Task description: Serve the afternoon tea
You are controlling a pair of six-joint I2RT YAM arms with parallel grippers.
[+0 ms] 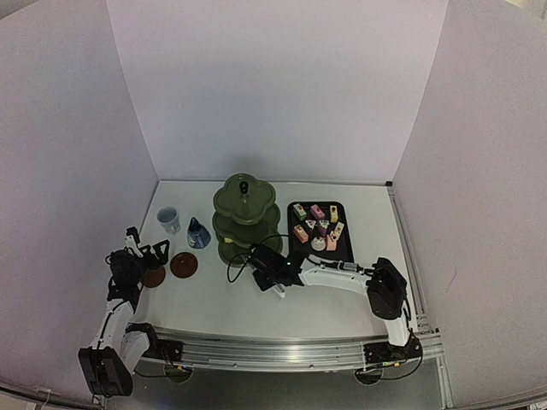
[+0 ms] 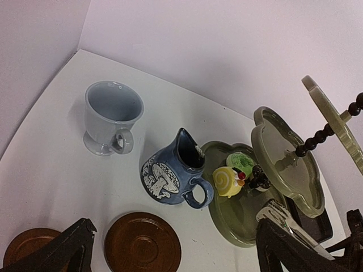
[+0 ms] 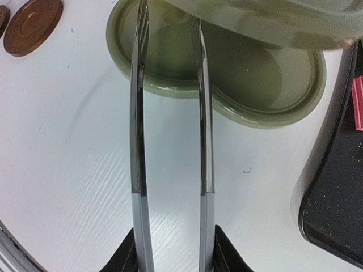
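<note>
White table (image 3: pixel 62 170), stand (image 3: pixel 266 113) ahead of jaws' tongs (image 3: pixel 138 141)

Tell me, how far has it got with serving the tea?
Early on. Done: two small cakes sit on the bottom tier of the stand. In hand: the right fingers hold the tongs, seemingly empty, near that tier. To do: most cakes remain on the black tray, and the cup and jug stand on the table, not on the bare coasters.

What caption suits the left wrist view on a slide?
Pale cup, blue jug and two brown coasters beside the green stand, two small cakes on its lowest tier.
</note>
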